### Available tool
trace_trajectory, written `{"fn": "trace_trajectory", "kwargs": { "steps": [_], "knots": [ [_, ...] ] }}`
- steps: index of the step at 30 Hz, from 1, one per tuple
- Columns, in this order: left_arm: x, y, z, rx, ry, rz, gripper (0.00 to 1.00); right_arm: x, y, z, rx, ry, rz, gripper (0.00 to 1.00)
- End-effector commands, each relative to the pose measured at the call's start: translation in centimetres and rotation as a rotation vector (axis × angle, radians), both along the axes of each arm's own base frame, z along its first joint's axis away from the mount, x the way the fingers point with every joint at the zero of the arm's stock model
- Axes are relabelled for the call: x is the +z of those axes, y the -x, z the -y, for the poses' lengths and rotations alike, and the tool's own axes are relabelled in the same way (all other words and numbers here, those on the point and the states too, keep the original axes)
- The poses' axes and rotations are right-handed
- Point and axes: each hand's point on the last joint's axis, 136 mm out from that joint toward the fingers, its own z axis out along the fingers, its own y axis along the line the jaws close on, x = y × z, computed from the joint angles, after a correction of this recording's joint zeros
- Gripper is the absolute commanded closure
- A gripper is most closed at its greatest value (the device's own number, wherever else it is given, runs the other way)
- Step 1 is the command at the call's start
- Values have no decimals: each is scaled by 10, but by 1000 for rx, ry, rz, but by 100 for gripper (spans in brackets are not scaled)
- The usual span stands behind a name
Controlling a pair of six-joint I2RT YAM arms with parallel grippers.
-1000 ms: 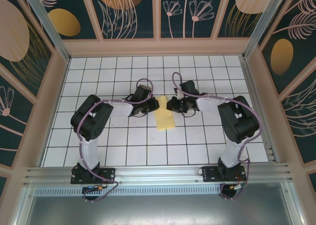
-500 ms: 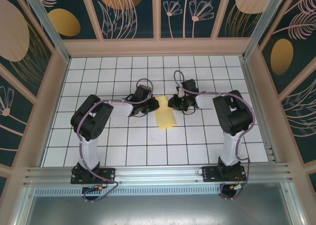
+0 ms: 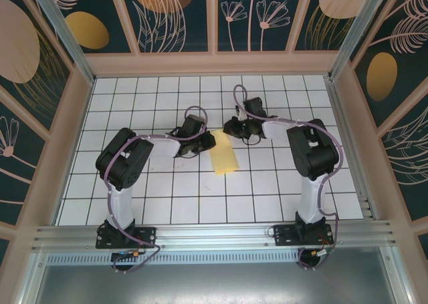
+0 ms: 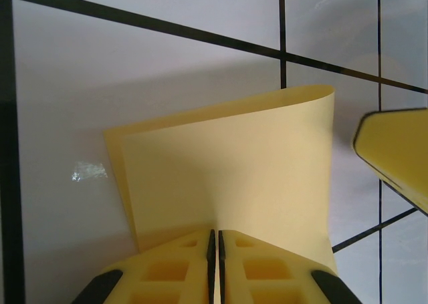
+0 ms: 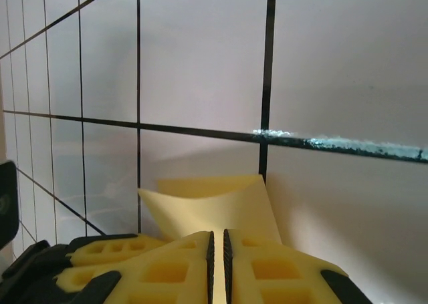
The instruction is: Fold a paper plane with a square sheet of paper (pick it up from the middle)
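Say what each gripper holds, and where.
Only the left gripper pinches the folded paper, at the edge facing it; the right gripper is empty, seemingly at the paper's far end.

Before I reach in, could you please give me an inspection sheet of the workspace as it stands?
Surface: white grid-tiled table, flat.
Job's things: pale yellow sheet of paper, folded over into a narrow shape, one edge curling up; not yet a plane.
Clutter: nothing seen.
Grippers: left gripper shut on the sheet's edge; right gripper nearly shut, empty, at the sheet's far end.
Cables: purple cables loop along both arms, off the paper.
Surroundings: wood-framed floral wall panels on three sides; metal rail at the near edge.
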Motion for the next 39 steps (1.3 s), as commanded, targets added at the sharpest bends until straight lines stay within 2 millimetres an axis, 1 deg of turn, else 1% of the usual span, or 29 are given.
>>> {"fn": "trace_trajectory", "kwargs": {
  "steps": [1, 4, 6, 9, 11, 14, 16, 18, 20, 23, 26, 29, 34, 36, 38, 39],
  "knots": [
    [-49, 24, -20, 1, -129, -116, 85, -10, -5, -8, 10, -19, -20, 84],
    [-49, 25, -21, 3, -133, -116, 85, -18, -11, -4, -14, -5, -28, 84],
    [-48, 25, -21, 3, -133, -115, 85, -23, -14, 4, -46, 14, -30, 84],
    [-48, 25, -22, 4, -135, -115, 85, -23, -17, 12, -84, 39, -24, 84],
    [-48, 25, -22, 3, -135, -115, 85, -19, -20, 15, -100, 50, -9, 84],
    [-48, 25, -22, 5, -133, -115, 85, -2, -20, 10, -86, 27, 29, 84],
    [-48, 25, -22, 4, -133, -114, 85, 12, -16, -1, -42, 2, 69, 84],
    [-47, 25, -22, 4, -133, -113, 85, 19, -10, -13, -3, -12, 88, 83],
    [-47, 25, -22, 4, -132, -113, 85, 14, -10, -16, -5, -1, 70, 83],
    [-47, 25, -21, 3, -132, -114, 85, -2, -14, -14, -28, 17, 39, 83],
    [-49, 26, -23, 5, -135, -116, 85, -12, -17, -10, -50, 29, 18, 84],
    [-48, 26, -23, 5, -134, -115, 85, -20, -23, 0, -90, 52, 5, 84],
    [-47, 26, -23, 5, -133, -112, 85, -29, -39, 21, -171, 118, -6, 84],
    [-46, 26, -23, 6, -134, -111, 85, -24, -42, 24, -181, 129, 5, 84],
    [-47, 26, -23, 7, -134, -112, 85, -11, -42, 24, -180, 120, 24, 84],
    [-46, 26, -23, 8, -133, -112, 85, -1, -40, 24, -177, 106, 36, 84]
  ]
}}
